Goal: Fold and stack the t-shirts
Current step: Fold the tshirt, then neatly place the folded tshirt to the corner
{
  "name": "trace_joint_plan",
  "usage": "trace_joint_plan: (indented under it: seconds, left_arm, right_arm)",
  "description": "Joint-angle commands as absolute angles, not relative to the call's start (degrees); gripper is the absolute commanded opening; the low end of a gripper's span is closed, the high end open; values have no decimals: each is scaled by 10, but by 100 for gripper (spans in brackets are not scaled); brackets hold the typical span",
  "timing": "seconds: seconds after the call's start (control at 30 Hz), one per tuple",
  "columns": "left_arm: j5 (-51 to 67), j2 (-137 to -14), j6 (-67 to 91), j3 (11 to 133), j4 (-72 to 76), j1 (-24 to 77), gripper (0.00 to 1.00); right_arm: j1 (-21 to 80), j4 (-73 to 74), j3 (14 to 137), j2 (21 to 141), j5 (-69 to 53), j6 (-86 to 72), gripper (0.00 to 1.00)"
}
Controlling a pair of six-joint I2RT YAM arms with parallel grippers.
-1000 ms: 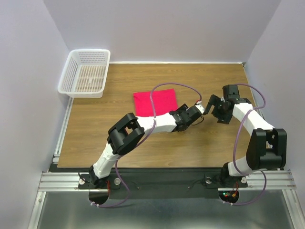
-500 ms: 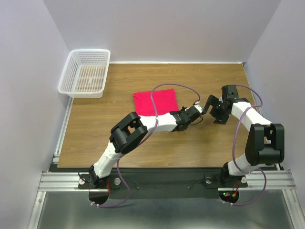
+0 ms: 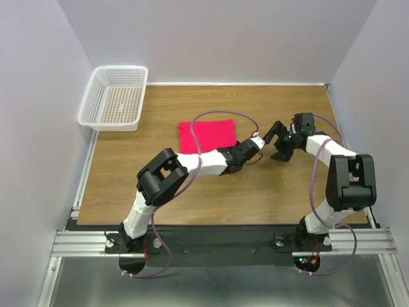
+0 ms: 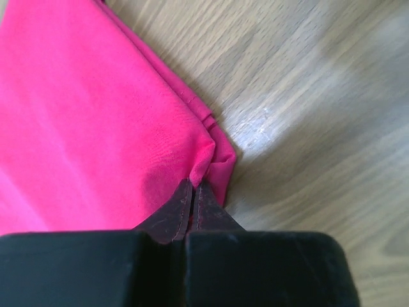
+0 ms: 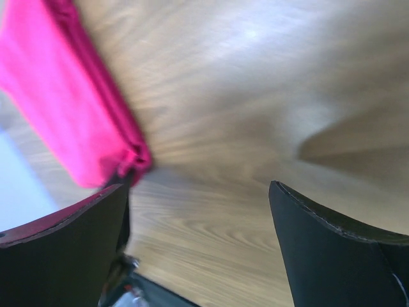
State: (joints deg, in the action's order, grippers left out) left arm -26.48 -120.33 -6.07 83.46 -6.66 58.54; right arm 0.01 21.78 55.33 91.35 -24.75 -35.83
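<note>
Caught the crimson-pink t-shirt point(image 3: 208, 135) lying folded into a flat rectangle on the wooden table point(image 3: 192, 192), a little beyond its middle. Found its near right corner pinched between the closed fingers of the left gripper point(image 4: 193, 192), with a small ridge of cloth raised at the tips. Saw the right gripper point(image 5: 198, 188) low over bare wood just right of that corner, fingers spread wide and holding nothing. Spotted a purple cable point(image 3: 220, 113) arching over the shirt's far edge in the overhead view. Placed the white mesh basket point(image 3: 89, 109) at the table's far left corner, well apart from the shirt, its perforated floor in plain view. Noted open wood to the shirt's left and across the near half of the table, with pale walls point(image 3: 223, 38) closing in the far side and both flanks
</note>
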Motion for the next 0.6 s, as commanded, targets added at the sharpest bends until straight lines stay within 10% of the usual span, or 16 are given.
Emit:
trace_joint_plan:
  seconds: [0.0, 0.57]
  left_arm:
    - [-235, -1139, -49, 819, -38, 584, 0]
    - [-210, -1096, -34, 801, -30, 566, 0]
  right_arm:
    - [3, 98, 548, 946, -345, -426, 99]
    - [108, -97, 583, 1120, -374, -556, 99]
